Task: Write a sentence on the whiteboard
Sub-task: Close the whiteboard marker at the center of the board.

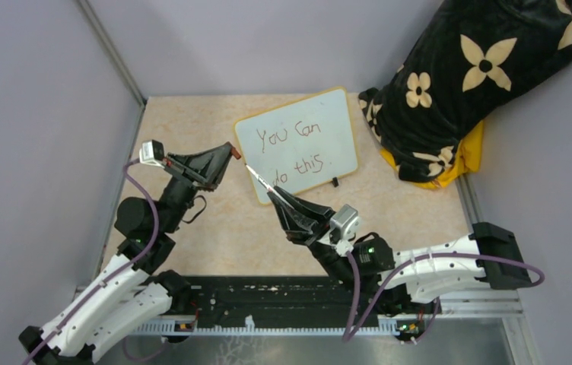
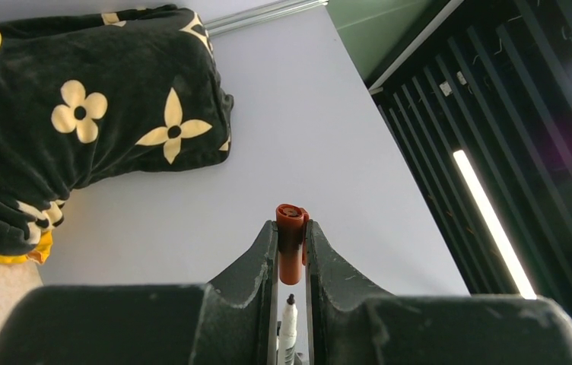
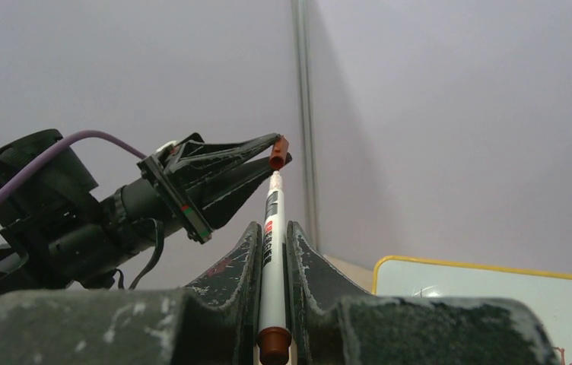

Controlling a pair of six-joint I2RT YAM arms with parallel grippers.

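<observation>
The whiteboard [image 1: 298, 143] leans at the back of the table; the sentence [image 1: 290, 148] "You Can do this" is on it in two reddish-brown lines. A corner of the board also shows in the right wrist view [image 3: 496, 293]. My right gripper [image 1: 277, 195] is shut on a white marker [image 3: 271, 251], its tip pointing up-left toward the left gripper. My left gripper [image 1: 230, 152] is shut on the orange-red marker cap [image 2: 291, 242]. The marker's bare tip [image 2: 290, 300] sits just below the cap's open end, a small gap between them.
A black cushion with cream flowers [image 1: 465, 84] over a yellow cloth lies at the back right, beside the board. Grey walls close the left, back and right. A black rail [image 1: 283, 300] runs along the near edge.
</observation>
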